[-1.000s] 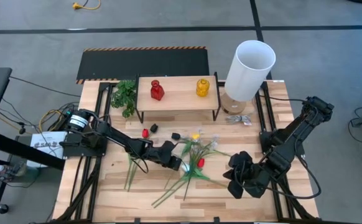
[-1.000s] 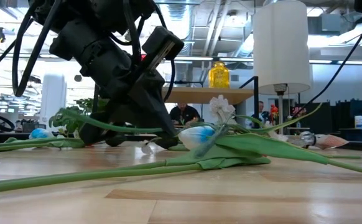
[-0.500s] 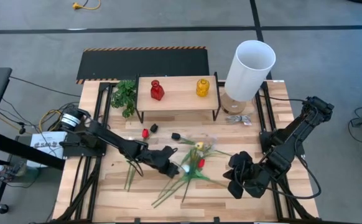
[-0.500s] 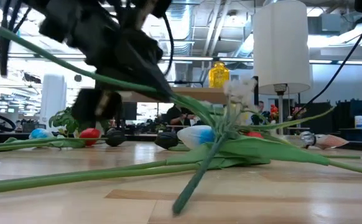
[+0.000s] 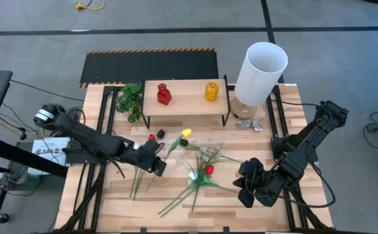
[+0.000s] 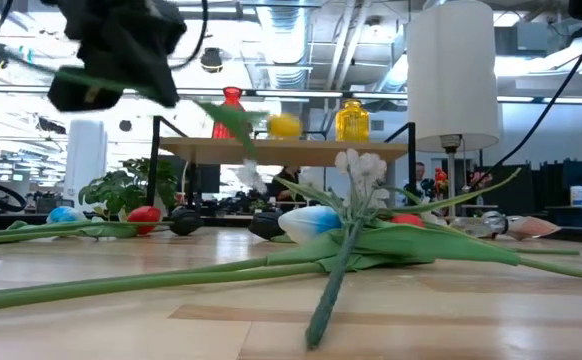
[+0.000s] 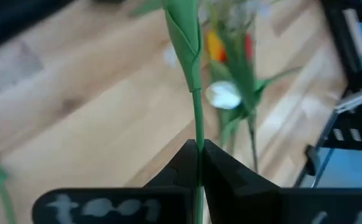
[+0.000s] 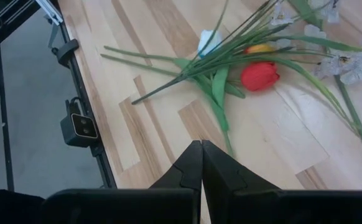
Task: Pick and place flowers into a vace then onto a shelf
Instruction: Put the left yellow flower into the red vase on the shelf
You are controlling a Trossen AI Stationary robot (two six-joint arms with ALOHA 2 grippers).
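My left gripper [image 5: 158, 164] hovers above the table's left-middle, shut on a yellow tulip whose head [image 5: 186, 133] points toward the shelf [image 5: 186, 107]. The low view shows that gripper [image 6: 121, 50] high up and the yellow head [image 6: 284, 125] in the air. The other flowers [image 5: 202, 172], among them a red tulip [image 8: 259, 74] and white blossoms [image 6: 359, 165], lie in a heap on the table's middle. A red vase [image 5: 163, 94] and a yellow vase [image 5: 212, 91] stand on the shelf. My right gripper [image 5: 246, 188] rests shut at the near right. My left gripper pinches the yellow tulip's green stem [image 7: 198, 138] between its two fingertips [image 7: 213, 160], below the leaf. The stem runs on forward past the fingertips, slanting toward the shelf. In the low view the head and leaf are lifted clear of the table.
A tall white cylinder lamp [image 5: 260, 65] stands at the far right beside the shelf. A green leaf sprig [image 5: 130, 101] lies left of the shelf. Loose red [image 5: 152, 138] and black [image 5: 161, 133] tulip heads lie in front of it. Long stems [image 5: 137, 182] lie near the left gripper.
My left gripper, shut on the stem, has risen and drawn back toward the table's left. The yellow tulip has come up out of the heap, its head swinging toward the shelf. The remaining flowers were stirred, and one stem now points toward the near edge.
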